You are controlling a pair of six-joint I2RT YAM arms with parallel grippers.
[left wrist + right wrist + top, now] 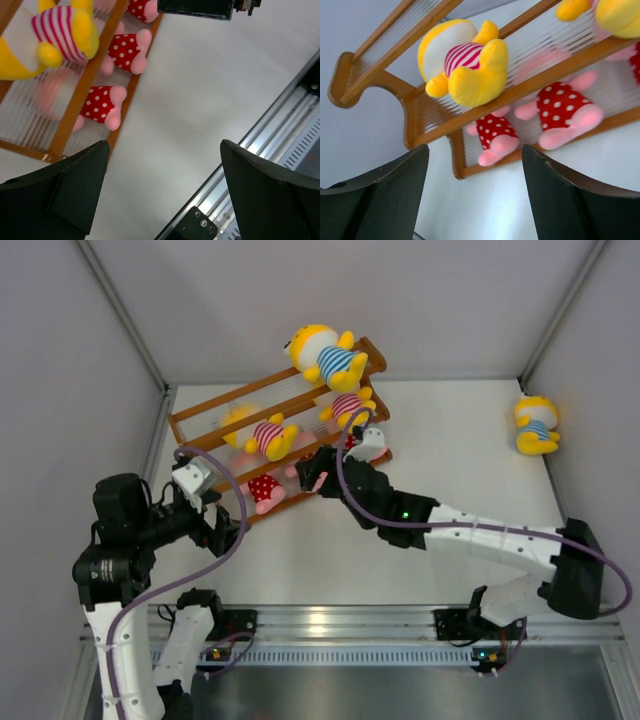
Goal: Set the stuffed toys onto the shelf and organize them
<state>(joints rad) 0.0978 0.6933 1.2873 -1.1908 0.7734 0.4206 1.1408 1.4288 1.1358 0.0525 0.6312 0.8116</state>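
Shelf (215, 406) angled on white table (450, 445), grey walls (300, 290), yellow toy (536, 425) well apart

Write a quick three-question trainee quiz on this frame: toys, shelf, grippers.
1. True or false: the left gripper is holding a toy.
2. Which toy lies on the table, off the shelf? A. a pink dotted toy; B. the yellow blue-striped toy; C. a yellow pink-striped toy.
3. Fill in: the pink dotted toys sit on the shelf's ___ tier.
Key: 1 false, its jaws stand open and empty. 2 B. 3 lowest.
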